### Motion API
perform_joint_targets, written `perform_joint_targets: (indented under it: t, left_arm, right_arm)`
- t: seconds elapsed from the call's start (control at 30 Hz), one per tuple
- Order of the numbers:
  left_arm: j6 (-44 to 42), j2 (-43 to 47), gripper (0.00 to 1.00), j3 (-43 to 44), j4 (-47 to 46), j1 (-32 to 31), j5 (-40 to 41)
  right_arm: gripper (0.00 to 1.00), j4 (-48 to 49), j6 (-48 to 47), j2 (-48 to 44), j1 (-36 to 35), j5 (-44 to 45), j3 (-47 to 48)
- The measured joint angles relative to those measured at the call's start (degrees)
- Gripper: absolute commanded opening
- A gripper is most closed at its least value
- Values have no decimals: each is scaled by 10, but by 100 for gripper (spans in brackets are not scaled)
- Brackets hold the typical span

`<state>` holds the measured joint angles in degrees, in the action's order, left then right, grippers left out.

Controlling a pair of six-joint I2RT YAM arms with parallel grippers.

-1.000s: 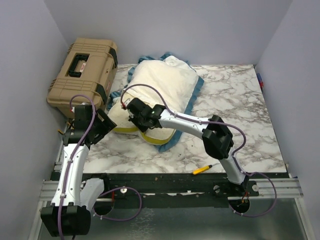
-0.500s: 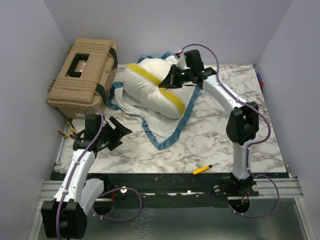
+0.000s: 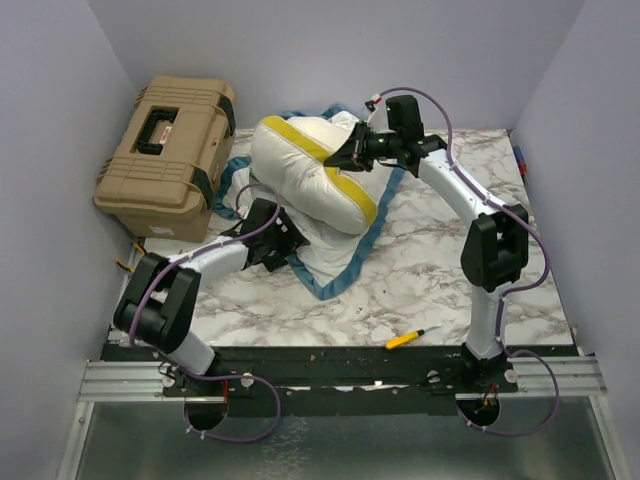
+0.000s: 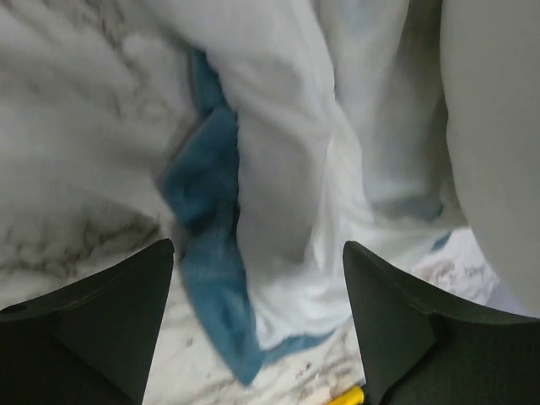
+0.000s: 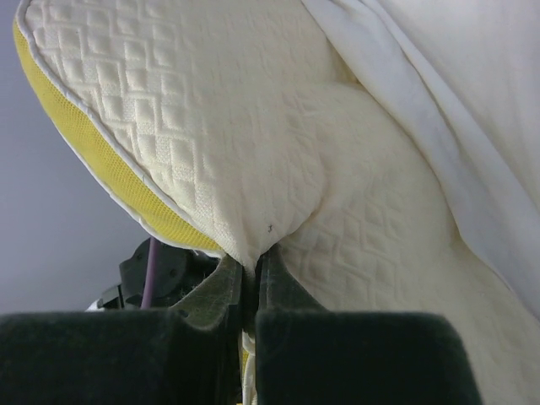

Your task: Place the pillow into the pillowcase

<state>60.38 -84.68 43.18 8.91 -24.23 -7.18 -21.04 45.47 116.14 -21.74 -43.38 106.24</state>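
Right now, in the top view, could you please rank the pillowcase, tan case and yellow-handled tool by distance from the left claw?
1. pillowcase, right at the left claw.
2. tan case, back left.
3. yellow-handled tool, near edge, rightward.

Tan hard case (image 3: 168,140), lid shut, at 10 o'clock of marble bench (image 3: 420,285). Yellow-handled tool (image 3: 405,339) at 5 o'clock, near front edge.

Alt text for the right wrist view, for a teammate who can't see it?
The right gripper is shut on a pinched fold of the cream quilted pillow, whose mustard band curves along the left. White pillowcase fabric drapes over the upper right.
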Motion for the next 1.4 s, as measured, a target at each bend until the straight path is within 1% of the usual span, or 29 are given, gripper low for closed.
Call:
perform_joint_targets:
  t: [0.1, 0.13, 0.17, 0.2, 0.3, 0.33, 0.37, 0.43, 0.5, 0.63, 0.73, 0.8, 0.87, 0.93, 1.03, 1.13, 1.23, 1.37, 1.4]
  left_arm:
    - [8, -71, 81, 41, -30, -4, 43]
    - [13, -85, 78, 52, -43, -5, 53]
    - [14, -96, 71, 61, -53, -5, 65]
    - [16, -109, 61, 69, -67, -5, 74]
    - [20, -150, 19, 90, -107, -5, 89]
    - [19, -164, 6, 99, -118, -5, 92]
    - [19, -182, 0, 107, -128, -5, 94]
    - [18, -204, 0, 117, -147, -5, 93]
    - [13, -204, 0, 118, -149, -5, 92]
    - [1, -177, 0, 112, -130, -5, 87]
    - [-12, -99, 0, 115, -98, -5, 71]
    - [-20, -49, 0, 139, -84, -6, 58]
    - [-30, -17, 0, 190, -68, -7, 44]
    - [-47, 2, 0, 261, -58, -9, 28]
    - [-70, 12, 0, 362, -32, -14, 10]
    - [-85, 8, 0, 439, -15, -14, -10]
    - [-95, -16, 0, 534, 4, -18, -31]
    - [-102, -81, 0, 672, 14, -43, -59]
    - [-102, -106, 0, 712, 18, -51, -67]
  right_arm:
    - [0, 0, 0, -3, 2, 0, -2]
    - [0, 0, 0, -4, 2, 0, -2]
    - [0, 0, 0, -5, 2, 0, -2]
    - [0, -1, 0, -5, 2, 0, -2]
    - [0, -7, -4, -7, 2, 0, -2]
    - [0, -10, -5, -8, 2, 0, -2]
    - [0, -14, -7, -9, 2, 0, -2]
    - [0, -22, -14, -14, 2, 2, -2]
    - [0, -29, -22, -21, 4, 5, -2]
    - [0, -52, -41, -43, 14, 12, -1]
    - [0, -59, -48, -59, 30, 11, 2]
    - [0, -61, -49, -65, 43, 10, 11]
    - [0, -60, -44, -68, 56, 2, 26]
    - [0, -47, -30, -72, 67, -10, 38]
    - [0, 17, 8, -92, 77, -38, 42]
    - [0, 74, 44, -118, 85, -55, 43]
    - [0, 132, 80, -139, 91, -66, 38]
    - [0, 223, 135, -167, 103, -74, -14]
    - [0, 231, 143, -169, 109, -75, -22]
